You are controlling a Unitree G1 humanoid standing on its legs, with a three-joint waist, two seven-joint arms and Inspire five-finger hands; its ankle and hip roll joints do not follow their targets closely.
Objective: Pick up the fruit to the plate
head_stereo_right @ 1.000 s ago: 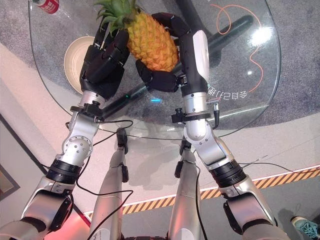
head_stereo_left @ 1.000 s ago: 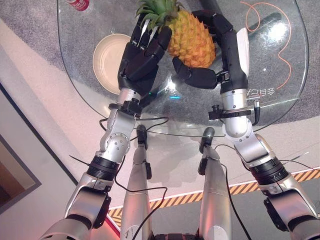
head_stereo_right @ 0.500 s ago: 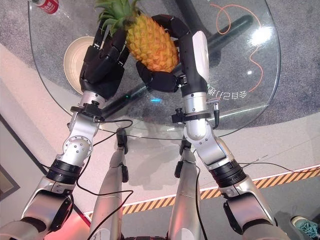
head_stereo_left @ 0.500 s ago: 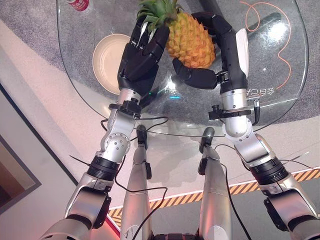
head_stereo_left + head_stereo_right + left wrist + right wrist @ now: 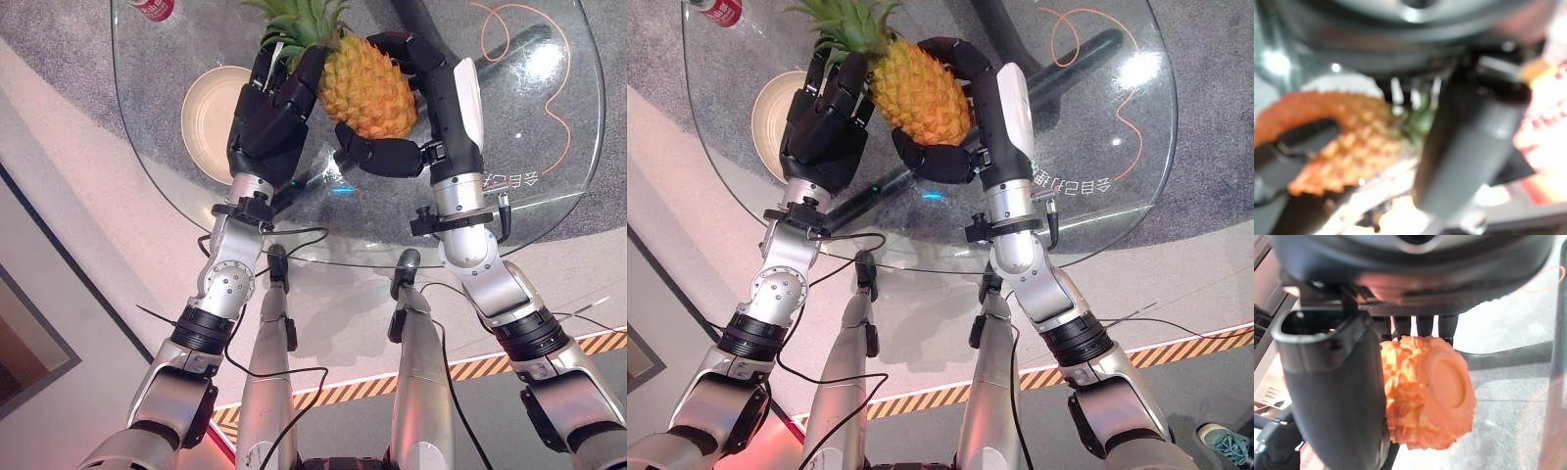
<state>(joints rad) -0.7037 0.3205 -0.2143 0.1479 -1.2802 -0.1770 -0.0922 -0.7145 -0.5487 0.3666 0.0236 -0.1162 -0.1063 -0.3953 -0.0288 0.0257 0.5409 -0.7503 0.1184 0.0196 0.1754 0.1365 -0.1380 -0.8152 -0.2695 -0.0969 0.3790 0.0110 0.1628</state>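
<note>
Left eye view: right hand (image 5: 392, 147) curls around pineapple (image 5: 364, 86) body; left hand (image 5: 269, 113) is open beside its crown end, ready for transfer toward plate (image 5: 206, 113) at left.

My pineapple (image 5: 365, 83) is orange-yellow with a scaly skin and a green leafy crown pointing far-left, its flat base end towards the near right. It lies tilted, seemingly lifted off the glass, though I can't be sure. The plate (image 5: 209, 113) is round, cream and shallow, lying flat just left of it.
</note>
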